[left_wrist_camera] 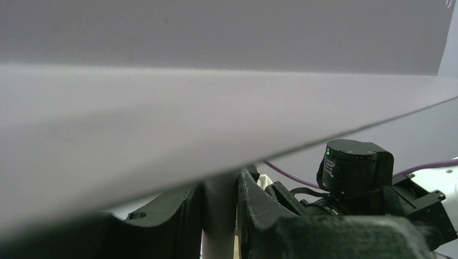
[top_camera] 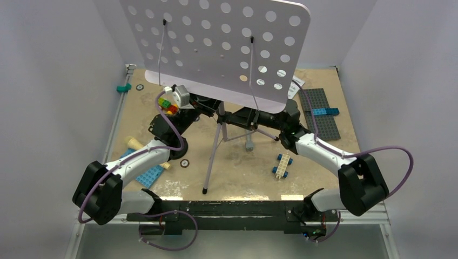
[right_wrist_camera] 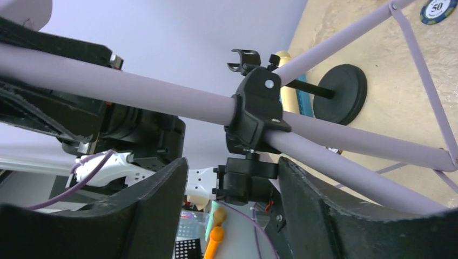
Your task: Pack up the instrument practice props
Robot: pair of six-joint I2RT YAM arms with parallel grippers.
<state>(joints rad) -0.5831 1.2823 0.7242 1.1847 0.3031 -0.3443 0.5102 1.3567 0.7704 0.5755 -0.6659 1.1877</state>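
The lilac perforated music stand [top_camera: 216, 38] stands upright in the middle of the table on its tripod legs [top_camera: 211, 159]. My left gripper [left_wrist_camera: 220, 216] is shut on its lilac pole just under the desk, whose underside fills the left wrist view. My right gripper [right_wrist_camera: 232, 186] is open, with its jaws on either side of the black clamp knob [right_wrist_camera: 247, 181] on the pole [right_wrist_camera: 162, 91]. The cream-yellow microphone [top_camera: 134, 142] lies at the left, beside the black round mic stand base [right_wrist_camera: 341, 93]. White sheet-music pages [top_camera: 296, 86] lie behind the stand at the right.
A grey studded plate [top_camera: 324, 117] with a blue brick is at the right, and a blue plate [top_camera: 150, 174] is under my left arm. A small brick car [top_camera: 282, 164] sits at the front right. Coloured bricks [top_camera: 169, 104], poker chips [top_camera: 184, 163] and a teal piece [top_camera: 124, 87] are at the left.
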